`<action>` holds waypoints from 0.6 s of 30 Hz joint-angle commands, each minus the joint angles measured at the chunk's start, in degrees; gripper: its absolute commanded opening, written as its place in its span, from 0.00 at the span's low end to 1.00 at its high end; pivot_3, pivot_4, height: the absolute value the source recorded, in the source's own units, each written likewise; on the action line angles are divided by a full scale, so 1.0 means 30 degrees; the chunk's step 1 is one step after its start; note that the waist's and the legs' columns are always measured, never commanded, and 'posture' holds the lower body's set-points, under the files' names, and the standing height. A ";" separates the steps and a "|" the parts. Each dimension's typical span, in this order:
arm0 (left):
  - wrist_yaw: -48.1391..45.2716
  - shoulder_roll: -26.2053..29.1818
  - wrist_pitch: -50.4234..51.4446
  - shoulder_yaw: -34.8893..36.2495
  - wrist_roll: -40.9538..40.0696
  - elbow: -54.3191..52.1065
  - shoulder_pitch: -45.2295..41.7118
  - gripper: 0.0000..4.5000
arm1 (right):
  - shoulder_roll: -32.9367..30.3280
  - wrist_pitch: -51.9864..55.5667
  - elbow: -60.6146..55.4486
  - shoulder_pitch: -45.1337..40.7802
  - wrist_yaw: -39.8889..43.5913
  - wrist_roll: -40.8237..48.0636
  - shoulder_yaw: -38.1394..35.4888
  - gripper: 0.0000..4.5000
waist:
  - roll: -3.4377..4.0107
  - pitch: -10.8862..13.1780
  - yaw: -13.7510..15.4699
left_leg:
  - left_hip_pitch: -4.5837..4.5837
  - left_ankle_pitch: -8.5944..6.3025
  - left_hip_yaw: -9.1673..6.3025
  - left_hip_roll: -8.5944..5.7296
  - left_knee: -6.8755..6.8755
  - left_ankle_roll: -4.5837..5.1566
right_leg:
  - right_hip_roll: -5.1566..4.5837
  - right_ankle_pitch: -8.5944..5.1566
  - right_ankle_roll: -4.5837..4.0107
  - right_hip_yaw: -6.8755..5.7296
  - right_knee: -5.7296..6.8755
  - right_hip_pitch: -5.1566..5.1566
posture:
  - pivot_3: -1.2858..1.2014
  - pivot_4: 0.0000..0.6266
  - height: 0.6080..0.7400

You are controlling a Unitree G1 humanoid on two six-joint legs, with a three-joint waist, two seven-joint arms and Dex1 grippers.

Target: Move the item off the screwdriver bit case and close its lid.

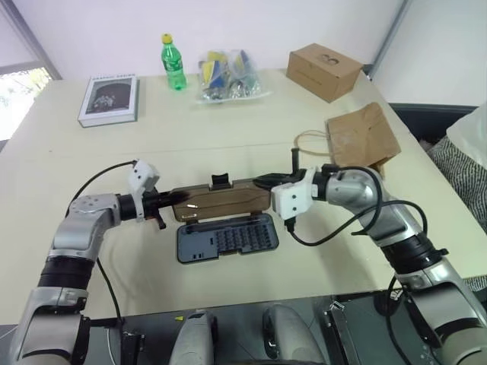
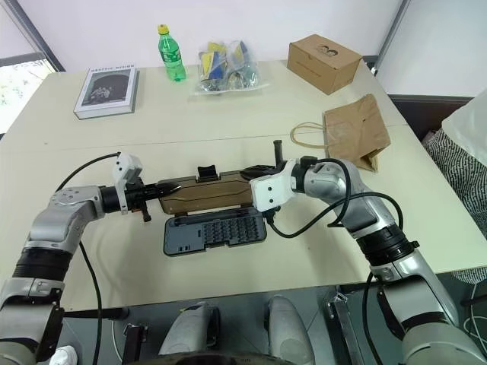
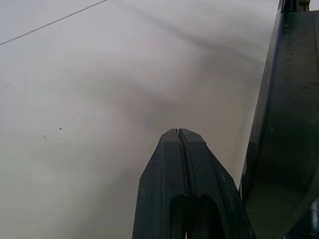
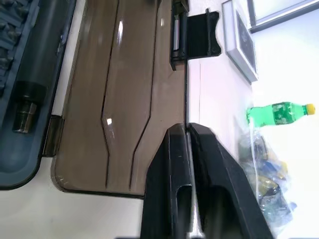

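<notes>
The screwdriver bit case point(image 1: 227, 237) lies open in the middle of the table, its blue-grey tray showing rows of bits. Its smoky brown lid point(image 1: 221, 199) stands tilted up behind the tray, with the black latch tab point(image 1: 221, 181) on its upper edge. My right gripper point(image 1: 262, 181) is shut on the lid's upper edge near its right end; the right wrist view shows that edge between the fingers point(image 4: 172, 164). At the lid's left end, my left gripper point(image 1: 171, 199) is shut and holds nothing. The brown paper bag point(image 1: 364, 137) lies on its side at the back right, apart from the case.
Along the far edge are a grey-covered book point(image 1: 109, 99), a green bottle point(image 1: 173, 62), a clear bag of packets point(image 1: 227, 76) and a cardboard box point(image 1: 323, 70). The table's front edge runs some way below the tray. Cables hang from both wrists.
</notes>
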 commanded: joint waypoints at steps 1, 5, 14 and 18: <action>-0.0027 0.0028 -0.0300 0.0282 0.0094 -0.0237 -0.0178 0.00 | -0.0543 0.0448 -0.0643 -0.0265 0.0848 0.0691 -0.0332 0.44 | 0.0000 0.0000 0.0045 | 0.0000 0.0000 -0.0001 0.0000 0.0001 0.0000 | 0.0000 0.0000 0.0000 0.0000 0.0000 0.0000 | 0.52 0.24 1.00; 0.0034 -0.0047 -0.0282 0.0280 0.0161 -0.0234 -0.0265 0.00 | -0.1153 0.1402 -0.0926 -0.0436 0.2086 0.1363 -0.0497 0.87 | 0.0000 0.0000 0.0136 | 0.0000 0.0000 0.0000 0.0001 0.0005 0.0001 | 0.0004 0.0000 0.0000 -0.0001 0.0000 0.0000 | 0.52 0.24 1.00; 0.0147 -0.0227 -0.0123 0.0368 0.0131 -0.0906 -0.0428 0.00 | -0.4414 0.8508 -0.3213 -0.0086 0.7026 0.6036 -0.2761 0.87 | 0.0001 0.0001 0.0406 | -0.0051 -0.0019 -0.0016 0.0004 0.0093 0.0031 | -0.0003 0.0001 0.0002 -0.0027 0.0002 0.0000 | 0.52 0.24 1.00; 0.0212 -0.0253 0.0157 0.0418 -0.0074 -0.1582 -0.0437 0.00 | -0.5438 0.8941 -0.2851 0.0464 0.6741 0.6097 -0.3503 0.87 | 0.0000 0.0000 0.0394 | -0.0057 -0.0022 -0.0020 0.0003 0.0105 0.0036 | -0.0002 0.0001 0.0003 -0.0032 0.0001 0.0000 | 0.52 0.24 1.00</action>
